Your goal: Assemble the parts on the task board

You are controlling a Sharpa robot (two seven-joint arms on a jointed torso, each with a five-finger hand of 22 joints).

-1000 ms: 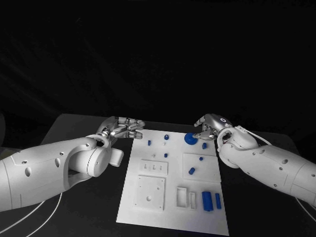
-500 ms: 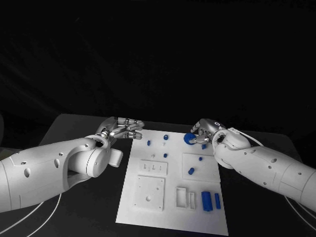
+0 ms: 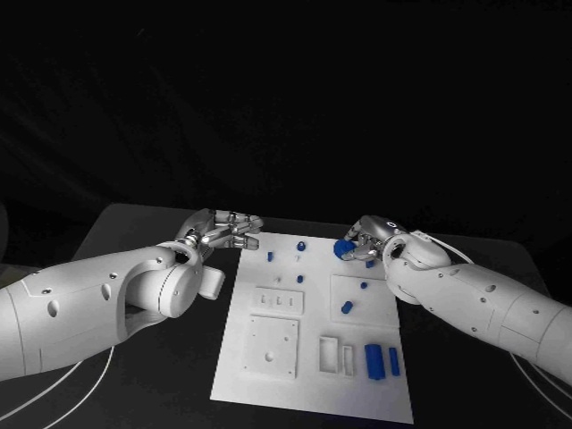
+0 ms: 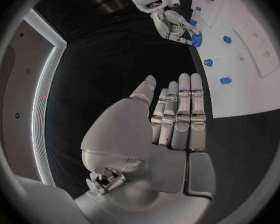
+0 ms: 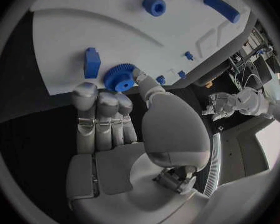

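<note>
The task board (image 3: 315,357) lies in the middle of the black table (image 3: 145,232), its long side running from near to far. At its far right corner the right hand (image 3: 367,239) pinches a blue toothed gear (image 3: 346,249) between thumb and fingertips; in the right wrist view the gear (image 5: 119,77) sits at the fingertips, just over the board's edge, beside a small blue block (image 5: 92,62) standing on the board. The left hand (image 3: 218,231) hovers just off the board's far left corner, over the table, holding nothing; the left wrist view shows its fingers (image 4: 180,114) straight and side by side, with the thumb set a little apart. On the board, 3 small blue pegs (image 3: 271,258) stand near the far left end, another short blue piece (image 3: 347,308) lies on the raised square panel toward the right, and 2 blue bars (image 3: 376,363) lie side by side near the right edge at the near end. A white square plate (image 3: 273,349) with a hole sits on the near left part of the board.
</note>
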